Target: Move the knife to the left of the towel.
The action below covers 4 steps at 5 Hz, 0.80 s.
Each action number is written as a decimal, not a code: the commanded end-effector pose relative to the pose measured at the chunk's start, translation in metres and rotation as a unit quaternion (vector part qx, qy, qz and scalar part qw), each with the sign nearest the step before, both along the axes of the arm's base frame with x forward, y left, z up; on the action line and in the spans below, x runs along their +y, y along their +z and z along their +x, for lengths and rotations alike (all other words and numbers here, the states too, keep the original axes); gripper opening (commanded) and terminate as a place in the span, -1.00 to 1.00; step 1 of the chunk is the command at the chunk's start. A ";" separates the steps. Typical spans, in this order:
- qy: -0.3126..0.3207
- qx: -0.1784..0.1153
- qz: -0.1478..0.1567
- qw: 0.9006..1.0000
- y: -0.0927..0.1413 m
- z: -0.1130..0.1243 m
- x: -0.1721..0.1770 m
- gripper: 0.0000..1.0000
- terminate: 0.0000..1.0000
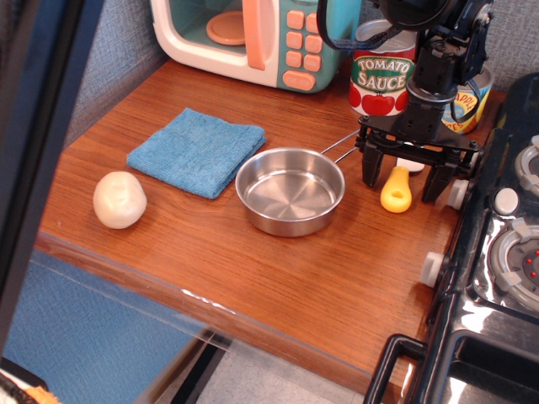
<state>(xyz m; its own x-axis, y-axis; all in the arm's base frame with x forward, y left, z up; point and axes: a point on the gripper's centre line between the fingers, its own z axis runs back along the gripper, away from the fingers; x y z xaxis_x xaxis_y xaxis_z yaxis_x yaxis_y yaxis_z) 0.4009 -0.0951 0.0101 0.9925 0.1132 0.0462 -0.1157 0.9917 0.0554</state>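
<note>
Observation.image showed my gripper (403,178) lowered over the knife (397,190), jaws spread wide with a finger on each side of the yellow handle, not yet clamped; the knife lay on the table (278,269) at the right, between the steel pan (290,191) and the stove (497,252), well apart from the towel (197,150); I judged this the grasp step; next I needed to close on the handle, lift, and carry it past the pan to the bare wood left of the towel, above the pale ball (119,199).
</note>
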 end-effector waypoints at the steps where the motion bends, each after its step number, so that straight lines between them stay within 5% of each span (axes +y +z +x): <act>1: 0.022 0.008 -0.014 1.000 -0.012 -0.012 0.022 -1.00 -1.00; 4: -0.009 -0.006 -0.040 0.999 0.004 -0.005 0.014 -1.00 -1.00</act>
